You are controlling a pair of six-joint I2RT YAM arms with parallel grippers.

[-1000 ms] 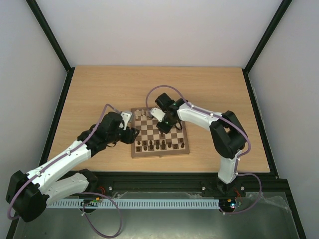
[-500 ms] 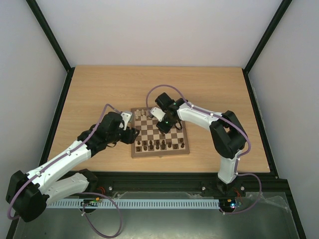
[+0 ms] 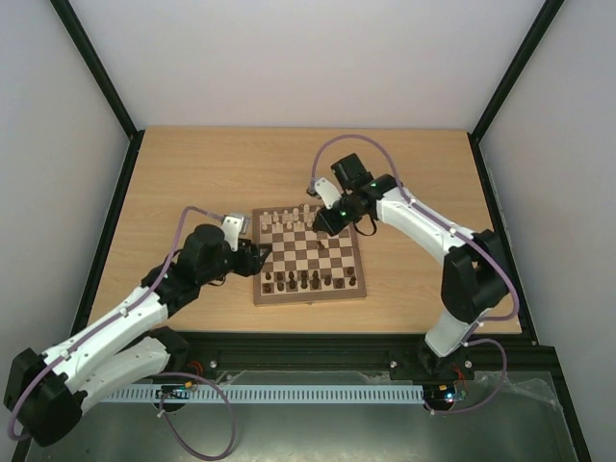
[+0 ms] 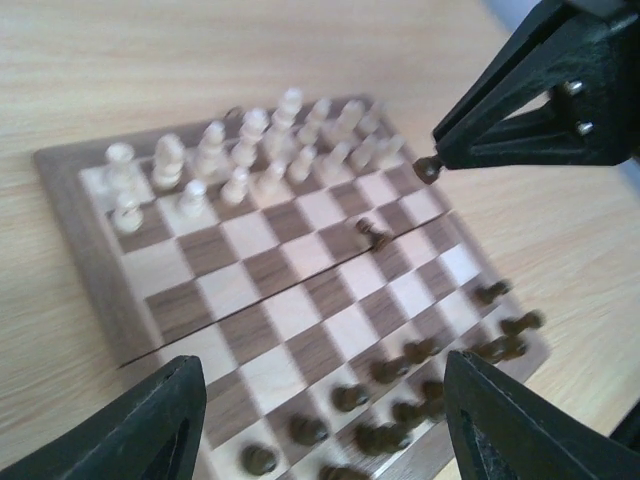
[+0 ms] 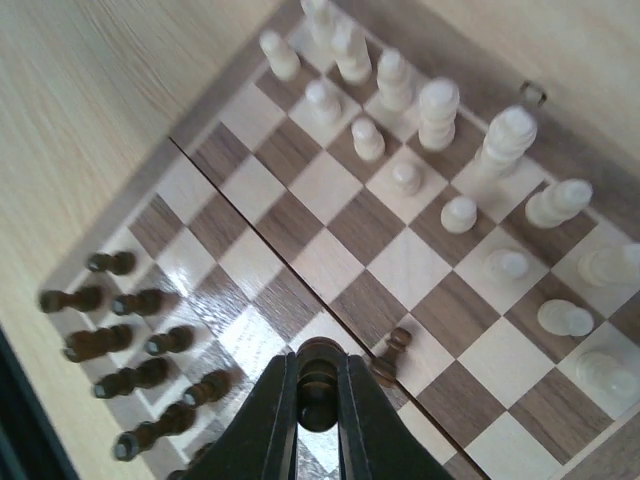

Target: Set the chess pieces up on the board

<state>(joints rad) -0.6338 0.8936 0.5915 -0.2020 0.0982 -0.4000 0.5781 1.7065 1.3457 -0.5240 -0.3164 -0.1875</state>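
The board [image 3: 358, 252] lies mid-table, and also shows in the left wrist view [image 4: 70, 215] and the right wrist view [image 5: 210, 95]. Cream chess pieces [image 3: 289, 218] fill its far rows [image 5: 437, 112]. Dark chess pieces [image 3: 306, 281] stand along its near rows [image 5: 110, 340]. One dark pawn [image 5: 390, 354] lies alone mid-board, on its side. My right gripper [image 3: 321, 223] is shut on a dark piece [image 5: 319, 388] and holds it above the board's far right part. My left gripper [image 3: 254, 258] is open and empty at the board's left edge [image 4: 320, 405], above the dark rows.
The wooden table [image 3: 192, 173] has black rails at its sides and near edge. The right gripper's fingers [image 4: 540, 110] reach in over the board's far right part in the left wrist view.
My right arm has swung to the right and back, its gripper now over the board's far right part with the dark piece. My left arm has drawn slightly left.
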